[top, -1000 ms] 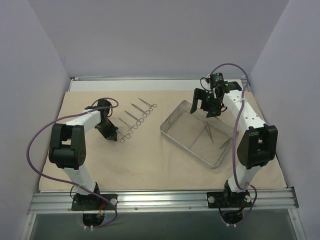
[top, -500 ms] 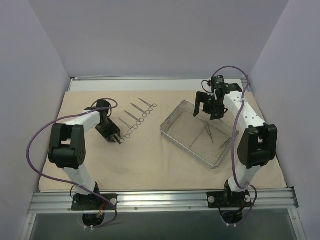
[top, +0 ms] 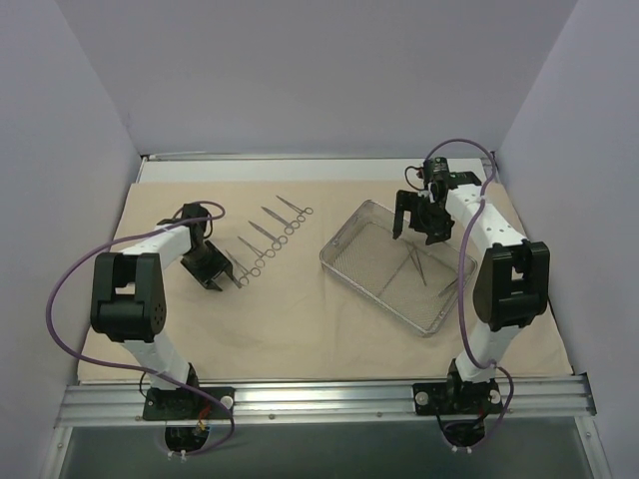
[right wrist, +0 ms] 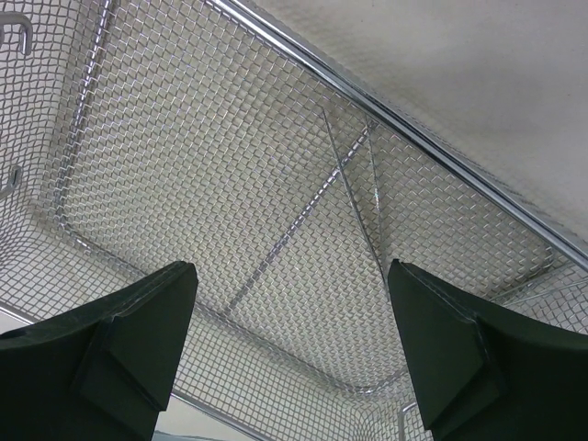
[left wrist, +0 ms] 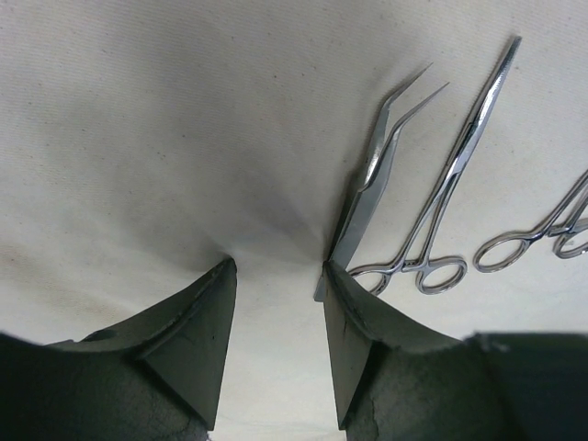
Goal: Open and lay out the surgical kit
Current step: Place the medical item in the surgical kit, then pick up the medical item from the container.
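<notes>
The beige cloth wrap [top: 300,329] lies spread flat over the table. On it, left of centre, steel instruments lie in a diagonal row [top: 272,238]. My left gripper [top: 222,277] stands open at the row's near end. In the left wrist view, thin tweezers [left wrist: 375,165] lie on the cloth with their butt end against my right finger [left wrist: 354,340], and nothing sits between the fingers. Ring-handled forceps [left wrist: 448,197] lie beside them. The wire-mesh tray [top: 344,244] sits at the right. My right gripper [top: 414,225] hangs wide open over its far end, above a thin instrument [right wrist: 354,184].
Another slim instrument [top: 449,287] lies near the tray's right side. A further ring handle [left wrist: 542,241] shows at the left wrist view's right edge. Purple walls close in the left, back and right. The metal rail [top: 319,399] with both arm bases runs along the near edge.
My left gripper has opened, let go of the tweezers and barely moved. My right gripper has shifted slightly right and turned above the tray's far end, staying open.
</notes>
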Controlling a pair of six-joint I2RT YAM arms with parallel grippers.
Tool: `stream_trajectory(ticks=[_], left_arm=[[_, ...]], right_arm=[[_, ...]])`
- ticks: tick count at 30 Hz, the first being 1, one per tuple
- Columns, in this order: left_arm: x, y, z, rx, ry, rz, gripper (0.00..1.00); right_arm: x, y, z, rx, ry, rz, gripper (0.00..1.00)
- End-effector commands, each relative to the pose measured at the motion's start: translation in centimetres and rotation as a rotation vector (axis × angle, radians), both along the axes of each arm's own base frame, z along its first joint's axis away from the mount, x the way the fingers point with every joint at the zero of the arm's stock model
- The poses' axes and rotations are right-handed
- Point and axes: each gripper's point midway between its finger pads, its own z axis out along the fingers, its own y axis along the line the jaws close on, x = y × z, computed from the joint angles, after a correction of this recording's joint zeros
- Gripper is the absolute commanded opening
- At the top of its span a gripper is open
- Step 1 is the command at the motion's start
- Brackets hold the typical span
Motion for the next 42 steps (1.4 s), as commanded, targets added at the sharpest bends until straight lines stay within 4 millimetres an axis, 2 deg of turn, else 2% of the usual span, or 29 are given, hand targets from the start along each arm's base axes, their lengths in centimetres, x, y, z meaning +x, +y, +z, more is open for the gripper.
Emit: stream_trajectory(ticks=[1, 6, 11, 14, 18, 24, 29, 33, 35, 42], left_arm=[[1.1, 0.4, 0.4, 0.007, -0.025, -0.012, 0.51], [1.7, 0.4, 2.0, 0.002, -0.079, -0.026, 0.48], [3.5, 0.1, 3.9, -0.005, -0.158, -0.044, 0.48], [4.2, 0.2, 3.5, -0.004, -0.154, -0.046, 0.51], [5.3, 0.1, 1.7, -0.012, -0.118, -0.035, 0.52], [5.3, 0.6, 0.1, -0.001, -0.064, -0.036, 0.50], [4.6, 1.0, -0.4, 0.004, -0.038, -0.033, 0.43], [4.4, 1.1, 0.0, 0.005, -0.041, -0.031, 0.40], [4.3, 1.0, 0.1, -0.001, -0.042, -0.030, 0.32], [3.4, 1.1, -0.1, -0.001, -0.025, -0.024, 0.25]], right_arm=[[-0.3, -0.4, 0.0, -0.012, 0.008, 0.008, 0.88], [-0.1, -0.7, -0.1, -0.025, 0.006, 0.002, 0.88], [-0.1, -1.4, -0.7, -0.042, 0.016, -0.012, 0.88], [-0.2, -1.9, -1.2, -0.047, 0.030, -0.021, 0.86], [-0.1, -1.8, -1.0, -0.037, 0.023, -0.016, 0.86], [0.1, -1.6, -0.5, -0.025, 0.011, -0.020, 0.85], [-0.1, -1.8, -1.1, -0.027, 0.025, -0.025, 0.85], [0.0, -2.1, -1.9, -0.038, 0.033, -0.028, 0.85], [0.1, -2.3, -2.4, -0.041, 0.043, -0.032, 0.84], [0.6, -2.5, -2.9, -0.043, 0.044, -0.031, 0.82]])
